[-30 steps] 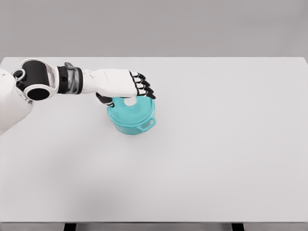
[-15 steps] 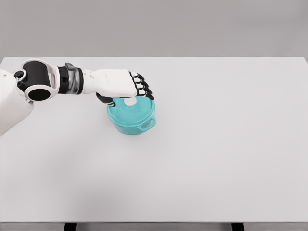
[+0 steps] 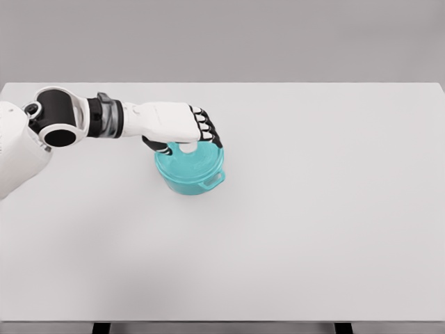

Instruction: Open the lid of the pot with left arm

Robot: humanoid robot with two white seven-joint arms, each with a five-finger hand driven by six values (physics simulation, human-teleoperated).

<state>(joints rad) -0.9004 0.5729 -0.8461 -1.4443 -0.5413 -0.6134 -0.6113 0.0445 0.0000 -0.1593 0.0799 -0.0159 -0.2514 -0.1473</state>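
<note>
Pot (image 3: pixel 191 172) upright, lid (image 3: pixel 188 161) on, side handle toward lower right; left hand (image 3: pixel 182 129) fingers curled over knob

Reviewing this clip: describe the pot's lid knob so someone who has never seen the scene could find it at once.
Start at the white table and find the only coloured thing on it, the teal pot, left of centre. On top of its teal lid, just under the left hand, sits the knob: a small white disc, the only white part of the pot.

A wide white table (image 3: pixel 313 229) is set before a plain grey wall (image 3: pixel 222 38); dark shapes, possibly table legs (image 3: pixel 101 328), are glimpsed below.
</note>
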